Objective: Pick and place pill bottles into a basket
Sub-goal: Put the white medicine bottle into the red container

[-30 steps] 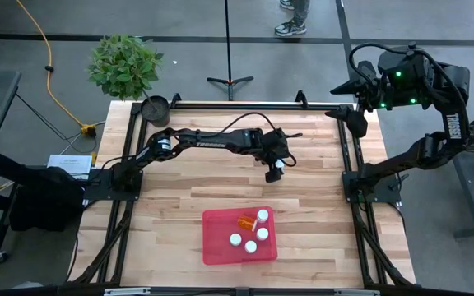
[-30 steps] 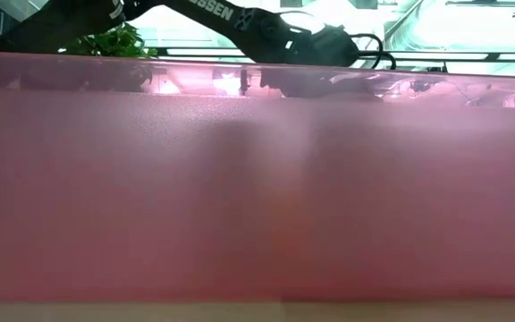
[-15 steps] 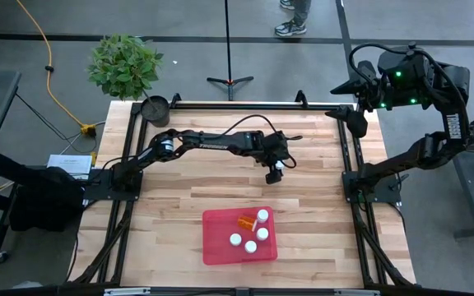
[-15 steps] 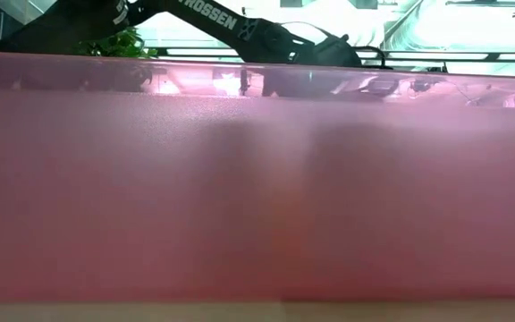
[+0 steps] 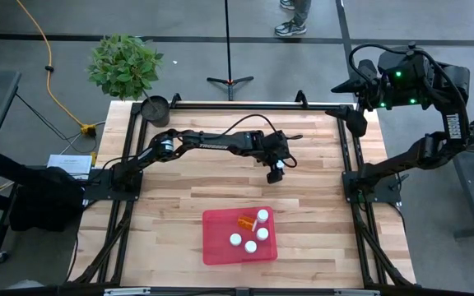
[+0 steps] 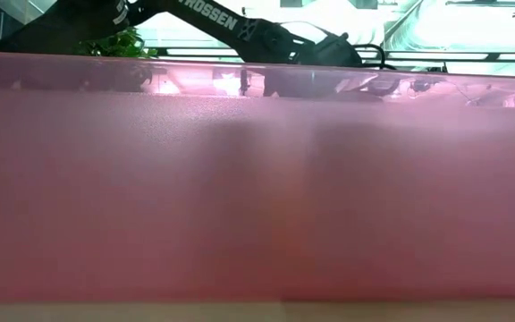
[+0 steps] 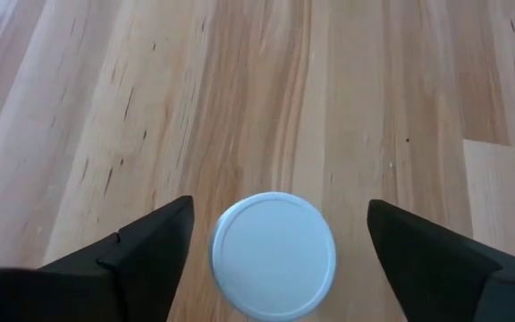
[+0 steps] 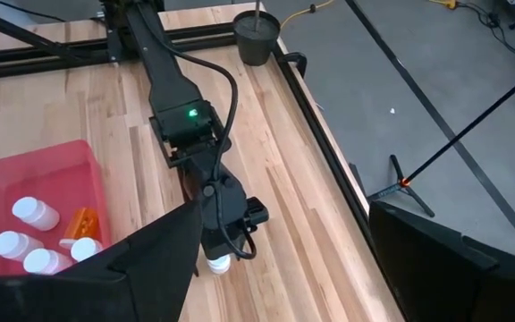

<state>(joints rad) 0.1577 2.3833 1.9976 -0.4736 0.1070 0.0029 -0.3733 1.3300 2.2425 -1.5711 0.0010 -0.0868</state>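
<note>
The left end effector (image 7: pixel 274 259) is hanging wide open over a white pill bottle (image 7: pixel 274 256) standing between its fingers, untouched, beyond the red basket (image 5: pixel 217 224).

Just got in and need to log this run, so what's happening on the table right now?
The left gripper is over the middle of the table, open, with its fingers either side of a white pill bottle standing on the wood. Gaps show on both sides, so it is not gripped. The red basket nearer the front holds five bottles, including the orange one. The right gripper waits raised beyond the table's far right corner.
</note>
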